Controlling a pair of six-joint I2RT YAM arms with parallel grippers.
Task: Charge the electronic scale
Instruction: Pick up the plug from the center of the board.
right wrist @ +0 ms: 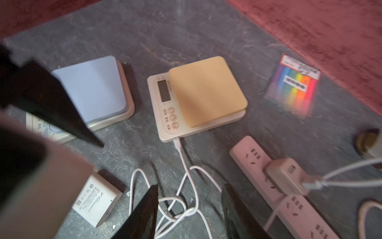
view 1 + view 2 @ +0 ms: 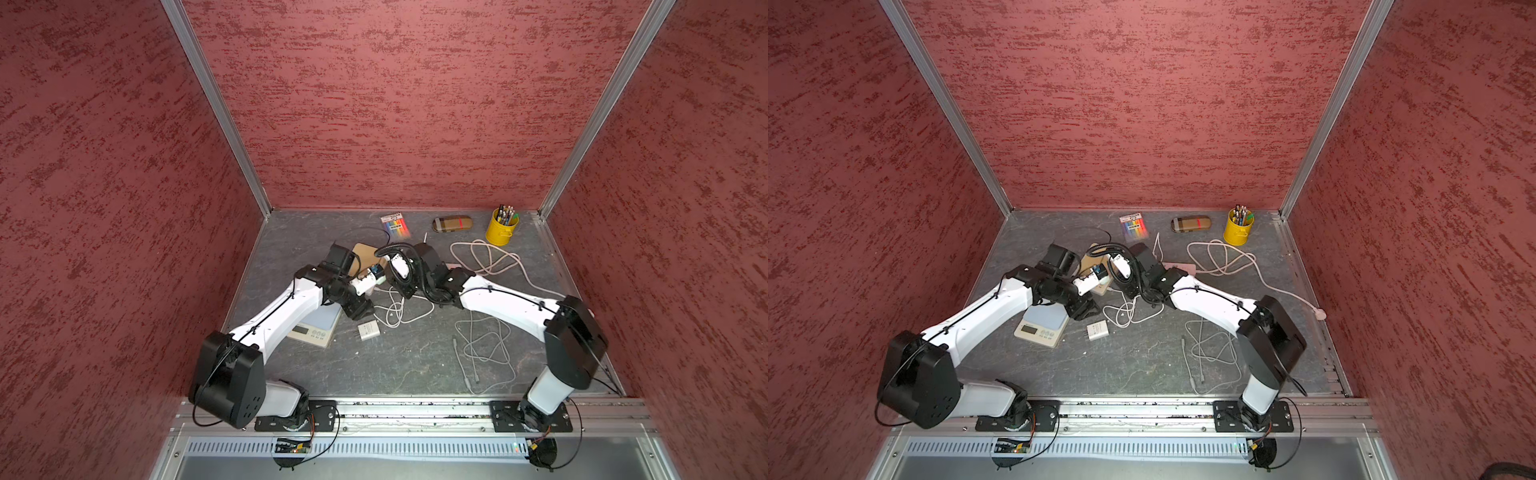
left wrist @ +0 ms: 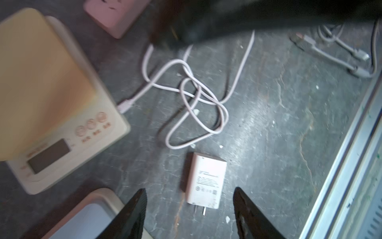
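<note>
The tan scale sits in the middle of the counter, the cable already in its port; the adapter lies loose just near of the cable. The left gripper, over the adapter, and the right gripper, over the cable, both stand part-open and empty. Tugging the tangled cable could unseat its plug or drag the tan scale.

Little of the print here is legible to me. The white charger lying flat carries a grey block of small print and round certification marks on its face, too fine to read from either of my wrist cameras. The tan-topped scale has a short label beside each of its three round buttons, seemingly Chinese characters, blurred. The pack of coloured index tabs bears a white header and a white strip of black lettering, both smeared.
</note>
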